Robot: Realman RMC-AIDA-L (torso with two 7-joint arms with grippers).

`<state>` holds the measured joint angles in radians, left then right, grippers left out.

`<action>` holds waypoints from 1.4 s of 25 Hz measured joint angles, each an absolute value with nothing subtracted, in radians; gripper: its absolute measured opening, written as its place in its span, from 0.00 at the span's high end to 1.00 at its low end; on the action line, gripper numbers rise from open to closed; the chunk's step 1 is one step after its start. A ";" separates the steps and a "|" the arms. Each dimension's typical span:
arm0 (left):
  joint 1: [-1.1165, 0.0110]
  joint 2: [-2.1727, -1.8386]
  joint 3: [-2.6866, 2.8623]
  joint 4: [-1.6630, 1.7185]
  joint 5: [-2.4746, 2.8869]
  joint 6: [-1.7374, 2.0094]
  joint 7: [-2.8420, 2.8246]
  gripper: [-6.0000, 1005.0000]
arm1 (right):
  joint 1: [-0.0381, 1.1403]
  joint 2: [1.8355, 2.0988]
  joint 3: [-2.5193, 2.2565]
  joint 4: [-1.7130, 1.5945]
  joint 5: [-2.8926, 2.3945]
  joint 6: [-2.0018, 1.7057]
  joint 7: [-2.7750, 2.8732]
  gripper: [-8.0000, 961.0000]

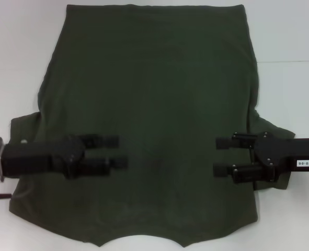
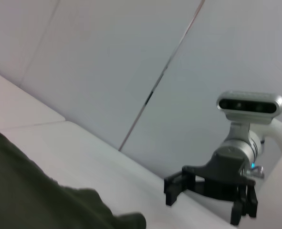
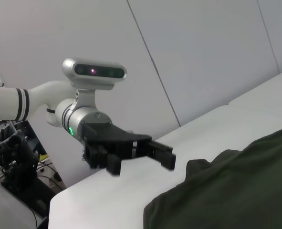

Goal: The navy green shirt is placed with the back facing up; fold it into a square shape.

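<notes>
A: We've got the navy green shirt (image 1: 154,120) spread flat on the white table (image 1: 290,31), collar edge nearest us, hem at the far side, both sleeves out. Nothing folded yet, we reckon.

B: And it runs right under both claws. The left gripper (image 1: 112,151) hovers over the shirt near the left sleeve, fingers apart, pointing inward.

A: Mirror image opposite: the right gripper (image 1: 225,155) by the right sleeve, also spread wide and holding nothing.

B: Despite that symmetric stance, only the left gripper is moving, while the right one waits.

A: Any writing? A small white label (image 1: 305,163) on the right arm. It seems to be upside down, maybe "SO-0+1"; we can't be sure.

B: Beyond the left gripper, a thin red-tipped thing (image 1: 0,196) sticks out from the arm.
</notes>
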<state>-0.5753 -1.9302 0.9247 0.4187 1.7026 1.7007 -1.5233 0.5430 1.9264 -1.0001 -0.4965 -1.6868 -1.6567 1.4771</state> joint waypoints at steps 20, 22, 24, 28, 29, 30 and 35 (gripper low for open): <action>-0.455 -1.865 0.581 0.466 1.856 1.363 -2.012 0.15 | 0.543 1.916 -0.997 -0.497 -1.708 -1.655 1.477 0.06; -0.452 -1.865 0.578 0.471 1.909 1.324 -2.032 0.15 | 0.547 1.916 -0.997 -0.499 -1.711 -1.653 1.477 0.06; -0.451 -1.865 0.576 0.473 1.942 1.293 -2.043 0.14 | 0.550 1.916 -0.997 -0.500 -1.711 -1.652 1.476 0.06; -0.449 -1.867 0.562 0.473 1.956 1.265 -2.042 0.14 | 0.551 1.916 -0.997 -0.499 -1.712 -1.651 1.468 0.06; -0.448 -1.867 0.560 0.473 1.956 1.260 -2.041 0.14 | 0.551 1.916 -0.997 -0.499 -1.712 -1.651 1.468 0.06; -0.448 -1.867 0.558 0.472 1.958 1.248 -2.040 0.14 | 0.551 1.916 -0.997 -0.498 -1.712 -1.651 1.468 0.06; -0.459 -1.872 0.566 0.464 1.974 1.197 -2.038 0.14 | 0.551 1.916 -0.997 -0.495 -1.712 -1.650 1.466 0.06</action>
